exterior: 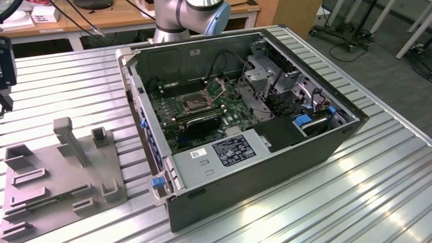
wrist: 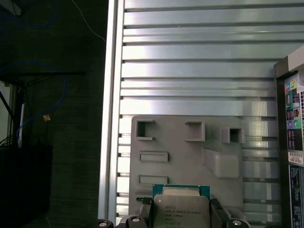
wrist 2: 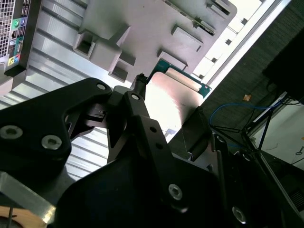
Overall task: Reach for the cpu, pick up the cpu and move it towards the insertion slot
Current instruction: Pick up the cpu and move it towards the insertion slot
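Pincer [wrist: 180, 202] tight around cpu [wrist: 181, 211], fingers [wrist: 145, 209] partly out of frame, grey tray [wrist: 175, 128] behind.

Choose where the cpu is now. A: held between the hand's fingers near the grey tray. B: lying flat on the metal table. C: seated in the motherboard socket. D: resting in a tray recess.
A: in the first wrist view the cpu is clamped on both sides by the hand, with the grey tray beyond it.
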### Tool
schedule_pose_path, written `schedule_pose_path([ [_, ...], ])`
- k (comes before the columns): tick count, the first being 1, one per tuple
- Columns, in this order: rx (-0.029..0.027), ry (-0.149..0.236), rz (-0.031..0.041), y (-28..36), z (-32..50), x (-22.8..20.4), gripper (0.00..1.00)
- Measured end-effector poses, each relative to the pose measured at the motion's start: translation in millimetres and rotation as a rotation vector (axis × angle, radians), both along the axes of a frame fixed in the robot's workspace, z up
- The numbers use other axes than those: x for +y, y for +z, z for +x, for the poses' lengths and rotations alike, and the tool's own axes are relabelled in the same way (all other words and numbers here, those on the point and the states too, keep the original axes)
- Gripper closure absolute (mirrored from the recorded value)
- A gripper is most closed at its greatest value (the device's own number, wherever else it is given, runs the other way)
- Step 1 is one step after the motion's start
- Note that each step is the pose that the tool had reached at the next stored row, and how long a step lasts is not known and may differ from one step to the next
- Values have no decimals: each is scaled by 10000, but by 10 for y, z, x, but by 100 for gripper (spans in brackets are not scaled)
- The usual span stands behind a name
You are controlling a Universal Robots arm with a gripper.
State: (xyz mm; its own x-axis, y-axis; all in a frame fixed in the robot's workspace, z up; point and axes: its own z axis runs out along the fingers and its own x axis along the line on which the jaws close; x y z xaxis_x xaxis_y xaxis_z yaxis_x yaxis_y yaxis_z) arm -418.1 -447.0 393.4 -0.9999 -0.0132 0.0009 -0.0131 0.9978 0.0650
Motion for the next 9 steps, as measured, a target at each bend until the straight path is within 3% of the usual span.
schedule_pose_path([
  [9,-1,0,2,-1,18,0,45],
])
